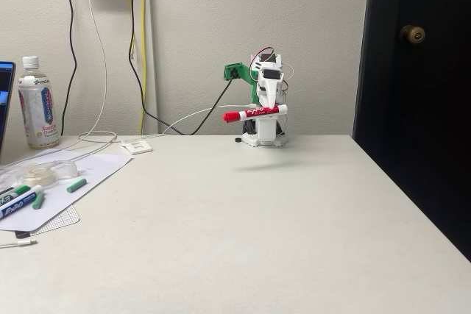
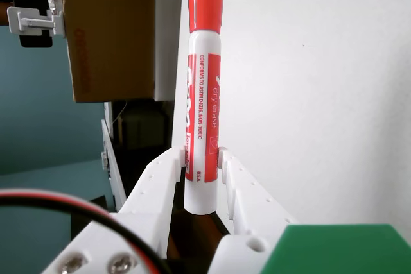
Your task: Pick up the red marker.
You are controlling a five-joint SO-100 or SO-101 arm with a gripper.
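The end effector (image 2: 204,162) is clamped on the marker (image 2: 203,94) near its white end; it looks light, hard and smooth, so it could slip.

Marker up off the table, arm at the back.
In the fixed view the red marker (image 1: 255,113) lies crosswise in the gripper (image 1: 271,112), above the table (image 1: 257,240); left of the arm stand a bottle (image 1: 37,103) and loose markers (image 1: 20,201) (near the table's edge).
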